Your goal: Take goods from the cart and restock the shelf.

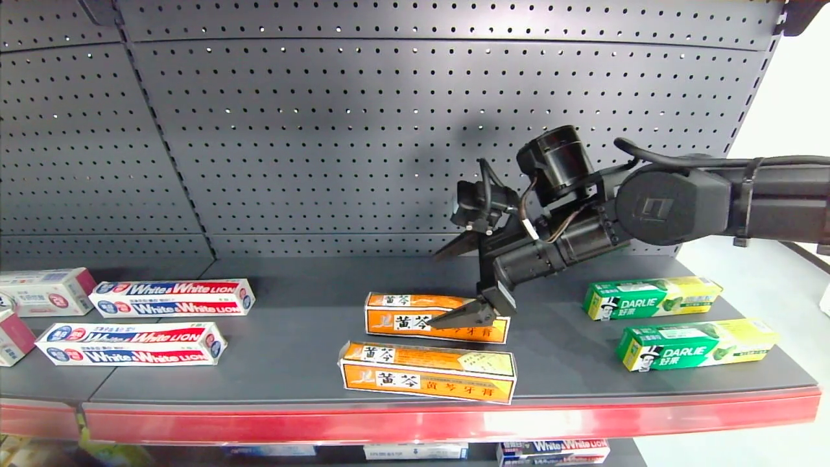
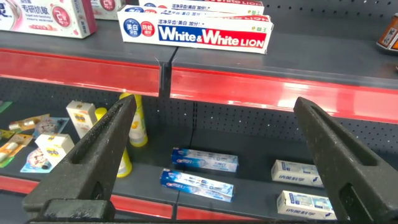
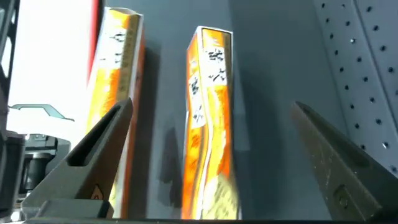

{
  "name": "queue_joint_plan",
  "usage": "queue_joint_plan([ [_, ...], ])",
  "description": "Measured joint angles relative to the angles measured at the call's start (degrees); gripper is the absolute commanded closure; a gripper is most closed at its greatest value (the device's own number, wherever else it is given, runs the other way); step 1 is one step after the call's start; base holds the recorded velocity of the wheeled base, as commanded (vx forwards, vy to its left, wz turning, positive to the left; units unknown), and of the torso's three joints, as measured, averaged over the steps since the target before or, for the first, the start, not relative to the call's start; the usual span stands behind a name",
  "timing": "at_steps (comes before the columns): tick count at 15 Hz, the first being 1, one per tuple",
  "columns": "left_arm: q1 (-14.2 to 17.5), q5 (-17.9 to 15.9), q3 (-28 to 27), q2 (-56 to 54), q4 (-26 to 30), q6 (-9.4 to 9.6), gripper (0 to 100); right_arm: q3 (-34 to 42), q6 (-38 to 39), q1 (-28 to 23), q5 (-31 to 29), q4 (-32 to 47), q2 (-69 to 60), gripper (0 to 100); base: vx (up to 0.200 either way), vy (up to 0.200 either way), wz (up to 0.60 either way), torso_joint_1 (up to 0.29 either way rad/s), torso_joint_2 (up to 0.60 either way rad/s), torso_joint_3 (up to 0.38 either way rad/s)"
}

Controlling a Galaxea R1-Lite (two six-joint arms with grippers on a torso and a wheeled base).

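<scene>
Fingers of the right gripper (image 1: 447, 285) stand spread over the rear orange box (image 1: 402, 316), at the middle of the shelf (image 1: 292, 305) behind the front orange box (image 1: 428, 371). The rear box's long axis parallels the red front edge, crossing the finger gap.

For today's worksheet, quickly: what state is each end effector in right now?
Left end effector: open, empty.
Right end effector: open, fingers either side of the rear orange box, not gripping it.

Right tool (image 1: 458, 284) points downward and leftward, spread wide; left tool (image 2: 214, 104) is likewise spread wide.
</scene>
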Motion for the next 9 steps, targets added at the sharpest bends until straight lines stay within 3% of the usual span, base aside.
queue_joint_plan([
  [3,0.0,0.0,0.0,0.0,0.0,0.00,0,7.3,0.8,-0.7,-0.7,-2.4,-6.3,0,0.000,0.000,0.00,0.000,0.00,0.000],
  [9,0.0,0.0,0.0,0.0,0.0,0.01,0,31.2,6.4,-1.4,-7.3,-14.6,-25.2,0,0.000,0.000,0.00,0.000,0.00,0.000],
])
